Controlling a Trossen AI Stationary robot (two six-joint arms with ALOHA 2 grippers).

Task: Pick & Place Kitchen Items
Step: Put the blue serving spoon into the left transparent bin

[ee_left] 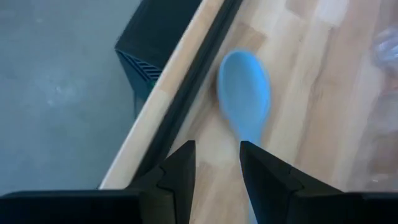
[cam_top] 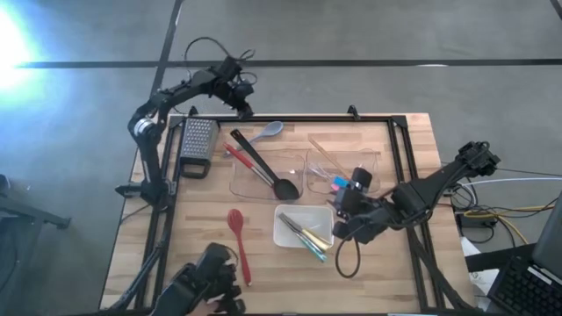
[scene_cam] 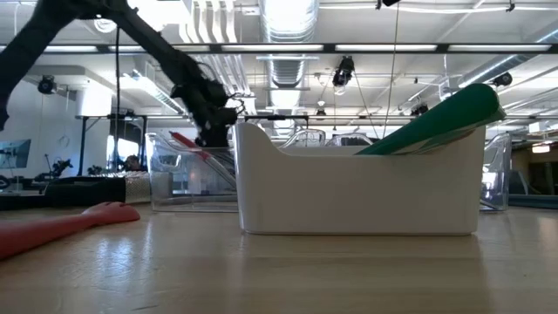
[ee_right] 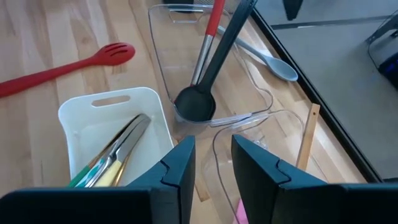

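Tool work first: the left tool [ee_left: 216, 177], in the upper left of the overhead frame by the counter's far edge, has its two fingers a little apart with nothing between them. Just ahead of it in its own wrist view lies the grey-blue spoon [ee_left: 244, 93], bowl farthest from the fingers, handle running back toward and under the gap. The spoon's long axis lies at an angle to the dark rail [ee_left: 186, 106] along the counter [cam_top: 404, 254] edge, and the fingers straddle the handle crosswise. In my judgement the left arm is far the nearer one to this spoon, and a short drop onto the handle would do.

Room is tight on one side: rail and edge run just beside the spoon, with the floor beyond. A clear bin [cam_top: 263, 171] lies on the other side, holding a black ladle [cam_top: 268, 171] and a red-handled utensil [cam_top: 239, 158]. A grater [cam_top: 198, 145] rests near the upper left corner.

The right tool [ee_right: 208, 165] hangs above the middle right of the overhead frame, fingers slightly apart and empty, between the white tray [ee_right: 99, 121] with its table knives and a second clear bin [cam_top: 342, 171]. A red slotted spoon [cam_top: 237, 241] lies alone on bare wood, lower left, well apart from both tools.
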